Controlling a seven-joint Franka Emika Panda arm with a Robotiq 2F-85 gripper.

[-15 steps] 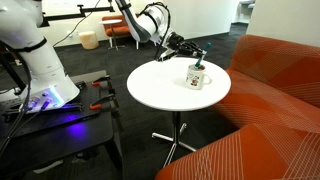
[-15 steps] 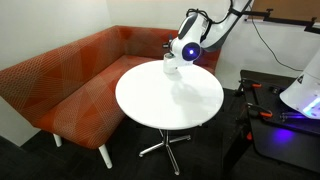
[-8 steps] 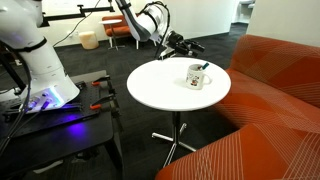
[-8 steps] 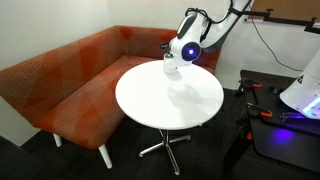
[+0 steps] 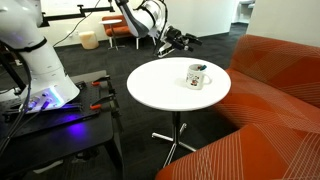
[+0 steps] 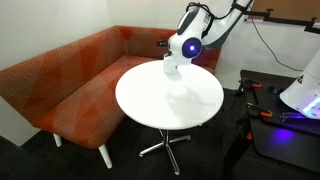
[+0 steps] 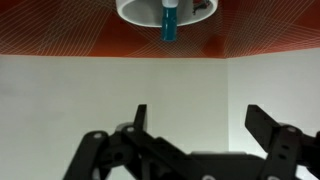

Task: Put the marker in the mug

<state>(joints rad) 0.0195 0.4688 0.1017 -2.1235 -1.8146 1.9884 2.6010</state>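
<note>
One round white table (image 5: pixel 165 92) stands beside one orange corner sofa (image 6: pixel 70 75). On the table sits one white mug (image 5: pixel 197 76) with a dark print on its side, near the edge closest to the sofa. One marker (image 5: pixel 201 68) stands inside the mug, leaning, with its teal end poking above the rim.

One robot arm (image 5: pixel 140 18) reaches in above the far edge of the table. Its wrist is roughly level, so the single gripper (image 5: pixel 186 40) points sideways, above and short of the mug and apart from it. In the wrist view the gripper (image 7: pixel 205 125) has its two dark fingers (image 7: pixel 140 116) spread wide, with only bare white wall between them; it holds nothing.

In the wrist view the mug (image 7: pixel 165 8) is cut off by the top edge, and mostly the teal part of the marker (image 7: pixel 169 22) shows. In an exterior view the fingertips show past the arm's wrist (image 6: pixel 189 47), and the mug is hard to make out.
</note>
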